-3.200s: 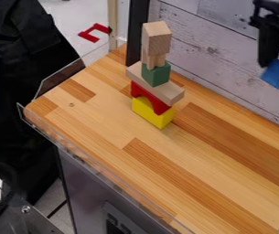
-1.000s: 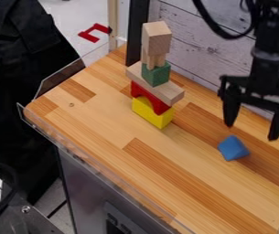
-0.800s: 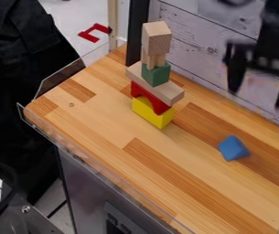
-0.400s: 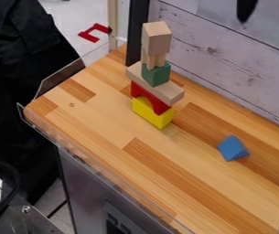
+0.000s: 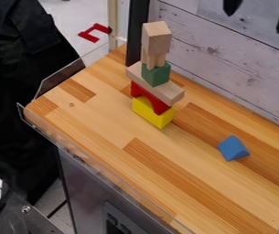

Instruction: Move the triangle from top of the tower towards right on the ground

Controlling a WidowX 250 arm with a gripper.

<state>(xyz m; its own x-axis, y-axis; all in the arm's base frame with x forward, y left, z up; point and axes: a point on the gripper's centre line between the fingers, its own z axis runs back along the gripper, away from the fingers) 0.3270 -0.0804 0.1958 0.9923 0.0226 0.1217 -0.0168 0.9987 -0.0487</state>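
Whereas claw (image 5: 257, 22) held triangle (image 5: 233, 148) earlier, it's now on table (image 5: 227, 192), away from tower (image 5: 157, 75); claw open up top.

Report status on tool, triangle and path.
Tool open, empty, up at top right. Blue triangle down on tabletop, right of tower. Nothing between them.

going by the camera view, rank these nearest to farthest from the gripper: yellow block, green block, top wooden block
From the gripper, as seen in the camera view:
1. Top wooden block, at the tower's peak
2. Green block, mid-tower
3. Yellow block, at the base
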